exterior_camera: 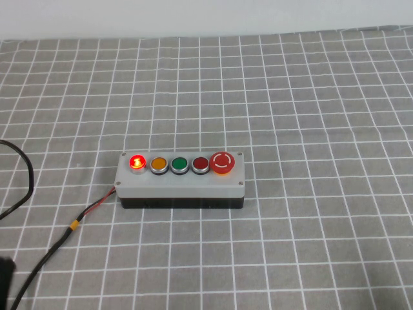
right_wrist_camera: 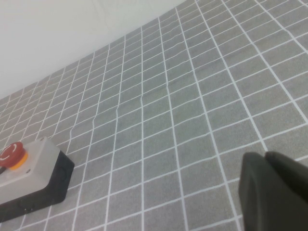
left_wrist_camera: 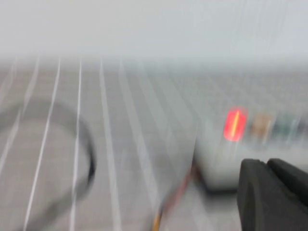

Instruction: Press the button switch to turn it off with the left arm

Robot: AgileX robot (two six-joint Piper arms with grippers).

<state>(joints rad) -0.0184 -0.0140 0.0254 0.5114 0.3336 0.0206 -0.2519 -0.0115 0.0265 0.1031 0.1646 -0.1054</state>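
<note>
The button switch (exterior_camera: 137,162) is the small round red button at the left end of the grey box's (exterior_camera: 181,184) row, and it glows bright red. In the left wrist view it shows as a blurred red glow (left_wrist_camera: 235,124) on the box (left_wrist_camera: 216,159). My left gripper (left_wrist_camera: 267,164) is shut and empty, low on the table to the left of the box and apart from it. A black part of the left arm (exterior_camera: 5,281) shows at the high view's bottom left corner. My right gripper (right_wrist_camera: 266,156) is shut and empty above bare cloth, right of the box (right_wrist_camera: 38,168).
The row also holds an orange button (exterior_camera: 159,163), a green one (exterior_camera: 179,164), a dark red one (exterior_camera: 201,164) and a large red mushroom button (exterior_camera: 222,162). A red-and-black wire with a yellow band (exterior_camera: 74,224) leaves the box's left end. A black cable (exterior_camera: 26,174) loops at the left. Grey checked cloth (exterior_camera: 310,97) covers the table.
</note>
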